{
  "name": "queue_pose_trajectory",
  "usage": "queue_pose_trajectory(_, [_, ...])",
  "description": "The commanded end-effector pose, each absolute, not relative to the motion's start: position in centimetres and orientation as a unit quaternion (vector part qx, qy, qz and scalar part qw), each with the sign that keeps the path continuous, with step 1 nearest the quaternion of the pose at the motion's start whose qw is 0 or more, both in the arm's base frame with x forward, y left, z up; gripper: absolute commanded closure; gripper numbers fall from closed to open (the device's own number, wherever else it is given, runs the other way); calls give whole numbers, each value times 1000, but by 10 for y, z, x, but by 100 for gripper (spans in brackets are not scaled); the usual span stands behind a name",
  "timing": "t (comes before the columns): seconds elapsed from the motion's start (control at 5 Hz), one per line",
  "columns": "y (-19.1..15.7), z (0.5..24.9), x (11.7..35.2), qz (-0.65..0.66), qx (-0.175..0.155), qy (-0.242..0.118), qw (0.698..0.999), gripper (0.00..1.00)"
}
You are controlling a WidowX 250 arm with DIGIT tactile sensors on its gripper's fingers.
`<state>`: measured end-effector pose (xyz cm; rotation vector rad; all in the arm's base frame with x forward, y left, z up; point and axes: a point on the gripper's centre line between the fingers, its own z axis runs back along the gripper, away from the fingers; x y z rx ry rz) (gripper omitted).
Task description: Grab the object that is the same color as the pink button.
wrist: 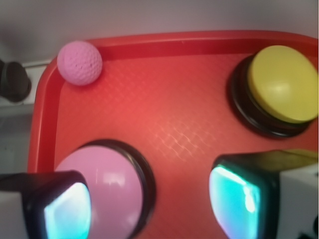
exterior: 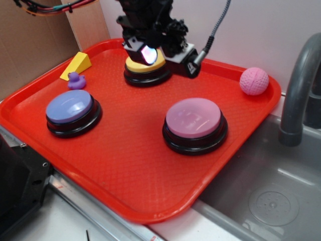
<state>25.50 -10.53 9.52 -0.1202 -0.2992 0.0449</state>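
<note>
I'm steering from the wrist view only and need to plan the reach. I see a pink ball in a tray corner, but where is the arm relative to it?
Observer: In the exterior view the gripper hangs over the yellow button at the tray's back edge; the pink ball sits alone in the far right corner of the red tray.
Operator: Anything on the tray I can't see?
Observer: Yes. A purple-blue button stands near the left edge, outside your frame.
Operator: Anything small near it?
Observer: A small purple duck sits beside a yellow wedge, behind that button.
Operator: What lies beyond the ball's side of the tray?
Observer: A metal sink with a grey faucet.
</note>
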Motion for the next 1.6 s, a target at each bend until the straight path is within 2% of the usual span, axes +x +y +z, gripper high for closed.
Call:
queue_pose_trajectory(0.0, [-115,84,307,92,-144,-187,967,0])
queue_pose_trajectory(0.2, [-126,89,326,103,-135,-168,971,0])
queue_pose_trajectory(0.4, [-141,88,341,67,-113,-167,977,0])
queue_pose_trajectory(0.6, [-160,89,346,48,-74,-172,981,0])
queue_pose_trajectory(0.8, [-164,87,337,36,-56,-187,980,0])
queue_pose_trajectory(1.0, [-164,83,347,24,-48,-194,980,0])
queue_pose_trajectory(1.2, [-161,86,338,23,-36,-203,978,0])
queue_pose_trajectory(1.4, [-161,88,339,14,-51,-210,976,0])
